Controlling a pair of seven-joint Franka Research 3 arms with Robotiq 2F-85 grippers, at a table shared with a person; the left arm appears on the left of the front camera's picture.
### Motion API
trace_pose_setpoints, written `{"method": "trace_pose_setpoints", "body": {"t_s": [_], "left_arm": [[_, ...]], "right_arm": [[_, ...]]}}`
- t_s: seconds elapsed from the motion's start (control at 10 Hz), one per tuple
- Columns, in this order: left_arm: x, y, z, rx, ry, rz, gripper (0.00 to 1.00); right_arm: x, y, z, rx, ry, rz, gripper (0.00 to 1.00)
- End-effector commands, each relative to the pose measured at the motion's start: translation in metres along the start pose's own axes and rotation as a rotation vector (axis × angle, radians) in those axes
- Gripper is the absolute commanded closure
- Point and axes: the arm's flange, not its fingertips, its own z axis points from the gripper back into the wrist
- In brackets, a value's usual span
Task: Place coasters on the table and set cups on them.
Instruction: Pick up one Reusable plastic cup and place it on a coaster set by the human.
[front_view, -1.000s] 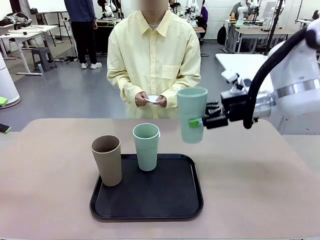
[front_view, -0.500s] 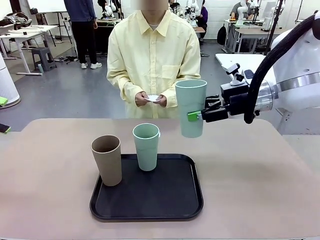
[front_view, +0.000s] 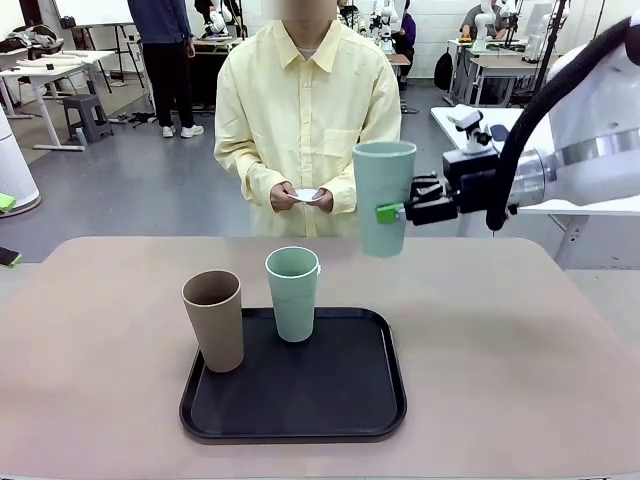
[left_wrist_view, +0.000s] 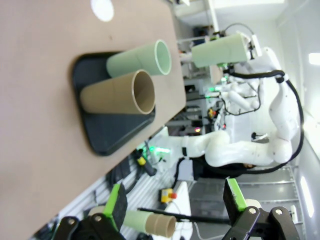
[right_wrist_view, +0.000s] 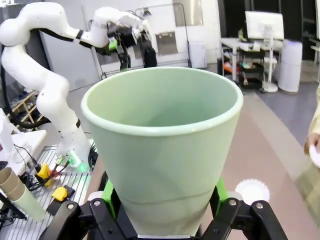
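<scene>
My right gripper (front_view: 398, 212) is shut on a pale mint green cup (front_view: 384, 198), held upright in the air above the far right part of the beige table (front_view: 500, 340). In the right wrist view that cup (right_wrist_view: 162, 150) sits between the green pads, and a white lacy coaster (right_wrist_view: 252, 191) lies on the table beyond it. A second mint cup (front_view: 292, 293) and a tan-brown cup (front_view: 213, 320) stand on the black tray (front_view: 300, 410). The person holds another coaster (front_view: 306, 196) in both hands. My left gripper (left_wrist_view: 174, 185) is open, well away from the tray (left_wrist_view: 107, 135), with a coaster (left_wrist_view: 102, 9) far off.
The person in a yellow shirt (front_view: 305, 110) stands at the far edge, hands together at waist height. Bare tabletop lies left and right of the tray. A fingertip of my left gripper shows in the air at the left edge of the front view.
My right gripper has lifted the mint cup higher above the table. The two cups on the tray and the person's hands have stayed put.
</scene>
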Motion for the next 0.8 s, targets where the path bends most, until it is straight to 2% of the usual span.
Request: {"method": "trace_pose_setpoints", "body": {"t_s": [0.0, 0.3, 0.5, 0.7], "left_arm": [[-0.001, 0.001, 0.001, -0.011, 0.004, -0.018, 0.0], [-0.001, 0.001, 0.001, -0.011, 0.004, -0.018, 0.0], [-0.001, 0.001, 0.001, -0.011, 0.004, -0.018, 0.0], [-0.001, 0.001, 0.001, -0.011, 0.004, -0.018, 0.0]], "right_arm": [[0.011, -0.042, -0.003, 0.092, 0.004, 0.061, 0.16], [0.007, -0.092, -0.014, 0.185, -0.015, 0.108, 0.16], [-0.007, -0.11, -0.027, 0.245, -0.052, 0.183, 0.16], [-0.025, -0.13, -0.055, 0.181, -0.089, 0.205, 0.16]]}}
